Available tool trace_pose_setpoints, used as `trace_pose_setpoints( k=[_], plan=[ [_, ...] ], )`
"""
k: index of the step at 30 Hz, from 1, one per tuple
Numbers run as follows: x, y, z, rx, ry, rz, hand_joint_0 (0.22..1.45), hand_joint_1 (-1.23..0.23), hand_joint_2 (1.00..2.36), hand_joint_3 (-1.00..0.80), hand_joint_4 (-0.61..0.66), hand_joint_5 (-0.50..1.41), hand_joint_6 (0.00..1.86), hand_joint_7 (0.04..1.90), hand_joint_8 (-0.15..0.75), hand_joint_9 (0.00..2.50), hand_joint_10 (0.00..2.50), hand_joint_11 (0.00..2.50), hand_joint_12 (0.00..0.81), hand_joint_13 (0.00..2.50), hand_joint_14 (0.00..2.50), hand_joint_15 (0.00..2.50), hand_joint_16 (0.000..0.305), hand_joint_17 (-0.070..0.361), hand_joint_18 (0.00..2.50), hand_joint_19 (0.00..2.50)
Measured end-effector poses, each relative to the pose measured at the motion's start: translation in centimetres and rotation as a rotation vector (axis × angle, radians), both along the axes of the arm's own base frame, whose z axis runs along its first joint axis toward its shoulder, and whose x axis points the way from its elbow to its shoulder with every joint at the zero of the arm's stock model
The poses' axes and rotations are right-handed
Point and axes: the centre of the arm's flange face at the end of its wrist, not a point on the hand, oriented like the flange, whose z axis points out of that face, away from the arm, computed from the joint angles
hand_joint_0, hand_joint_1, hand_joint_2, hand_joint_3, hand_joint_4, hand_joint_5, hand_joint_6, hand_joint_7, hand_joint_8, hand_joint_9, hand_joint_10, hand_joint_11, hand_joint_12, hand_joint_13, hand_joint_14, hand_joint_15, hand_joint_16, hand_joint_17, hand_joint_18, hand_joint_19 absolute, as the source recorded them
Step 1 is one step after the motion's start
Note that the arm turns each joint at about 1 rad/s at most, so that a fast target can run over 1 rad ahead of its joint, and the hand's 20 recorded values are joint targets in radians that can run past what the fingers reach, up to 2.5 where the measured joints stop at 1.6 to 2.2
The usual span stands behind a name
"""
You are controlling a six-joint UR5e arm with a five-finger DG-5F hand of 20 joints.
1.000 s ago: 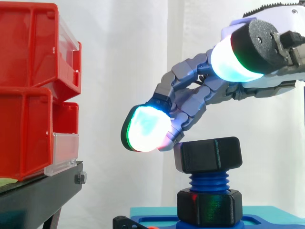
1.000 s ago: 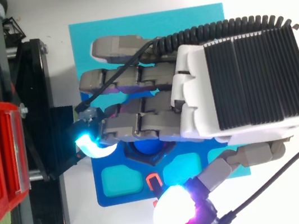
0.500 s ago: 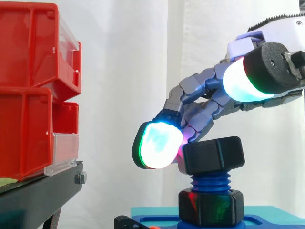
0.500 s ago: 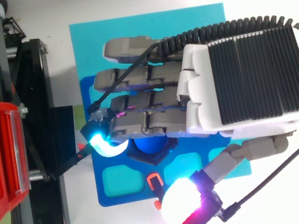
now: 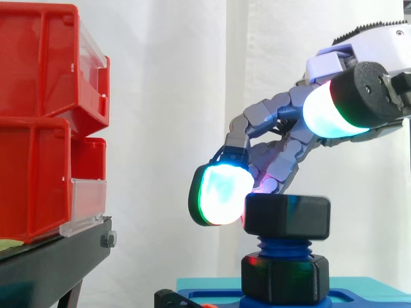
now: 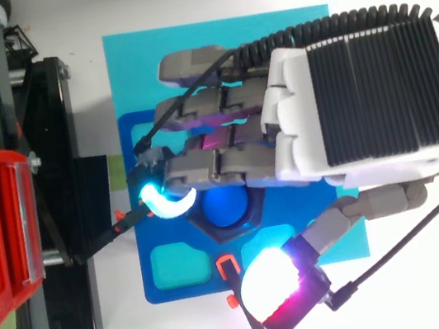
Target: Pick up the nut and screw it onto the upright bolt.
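A blue upright bolt [image 5: 283,246] rises from a dark blue base [image 5: 359,297]; from above, its round top [image 6: 225,211] shows beside the fingers. A black nut [image 5: 289,217] sits level on the bolt's upper thread. A second black nut [image 5: 286,279] sits at the bolt's foot. My hand [image 6: 367,91] hovers over the bolt, its bent fingers [image 5: 276,160] resting on the upper nut's top left. One glowing fingertip [image 5: 221,196] hangs against the nut's left side. The thumb pad [image 5: 327,109] stays clear of the nut, towards the side camera.
Stacked red bins [image 5: 38,122] stand on a black stand [image 5: 51,263] to the left of the bolt. The dark blue base [image 6: 168,264] has shallow pockets and lies on a cyan mat [image 6: 128,62]. A white curtain hangs behind.
The upper nut was tilted and higher; it now sits level and lower on the thread. My hand has shifted away from the bins, its fingertip dropping to the nut's left side.
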Motion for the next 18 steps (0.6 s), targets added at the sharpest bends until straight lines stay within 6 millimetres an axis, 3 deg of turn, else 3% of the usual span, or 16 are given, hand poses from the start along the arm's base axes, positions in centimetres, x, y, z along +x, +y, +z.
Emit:
trace_pose_setpoints(
  k=[9,18],
  plan=[
    [-0.1,-1.7,1.5,-0.044,0.01,-0.004,0.5,-0.26,1.0,-0.5,0.21,-0.02,0.5,1.28,0.308,0.97,0.0,0.04,0.263,0.55,0.0,0.0,0.027,0.06,0.26,0.0],
    [-0.3,-3.3,2.2,-0.081,0.01,-0.01,0.52,-0.28,1.0,-0.5,0.16,0.07,0.5,1.35,0.25,1.42,0.0,0.11,0.231,0.81,0.0,0.0,0.022,0.049,0.45,0.0]
  ],
)
